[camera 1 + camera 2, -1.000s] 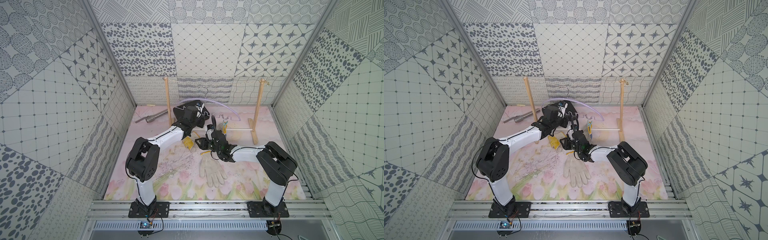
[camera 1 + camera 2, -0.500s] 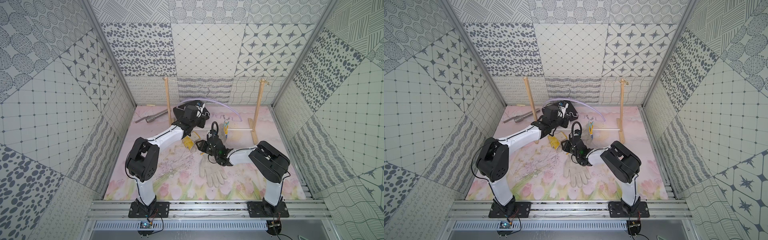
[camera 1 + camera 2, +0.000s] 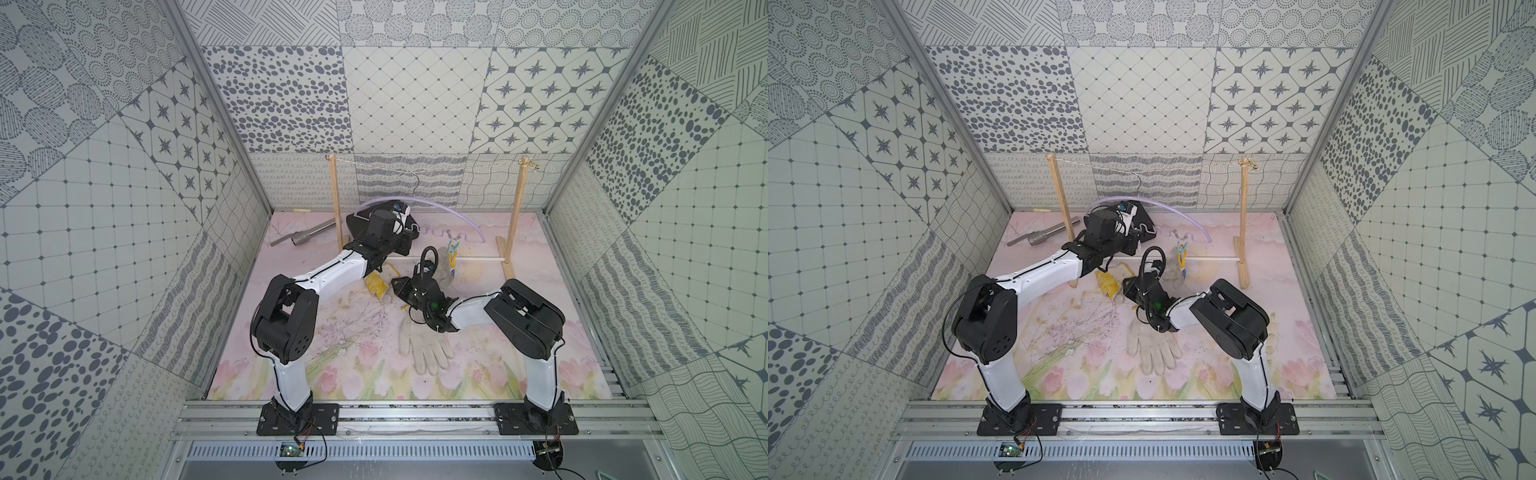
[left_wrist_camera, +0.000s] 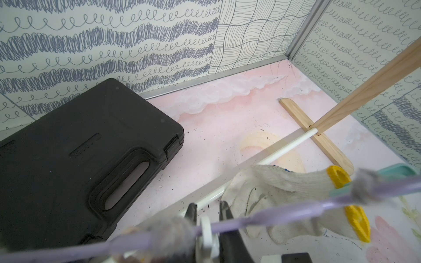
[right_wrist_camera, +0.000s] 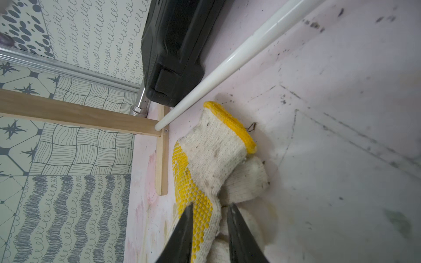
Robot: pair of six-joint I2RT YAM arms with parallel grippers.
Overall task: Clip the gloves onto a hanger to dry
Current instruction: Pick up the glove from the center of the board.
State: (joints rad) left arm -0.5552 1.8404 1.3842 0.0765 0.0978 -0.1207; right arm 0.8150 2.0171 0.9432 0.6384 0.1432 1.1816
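Both top views hang high above the front rail, looking down toward the back wall at 12 o'clock over the whole counter (image 3: pixel 332 374). The left wrist view, just behind its fingers (image 4: pixel 227 223) and the hanger (image 4: pixel 273 213), faces the 1 o'clock corner. The right wrist view, low over a glove (image 5: pixel 211 154), faces 10 o'clock. Both wrist views share the black case (image 4: pixel 79 148) and white rod (image 4: pixel 291 144).

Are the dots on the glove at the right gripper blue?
No, in the right wrist view the glove at the right gripper carries yellow dots on off-white knit.
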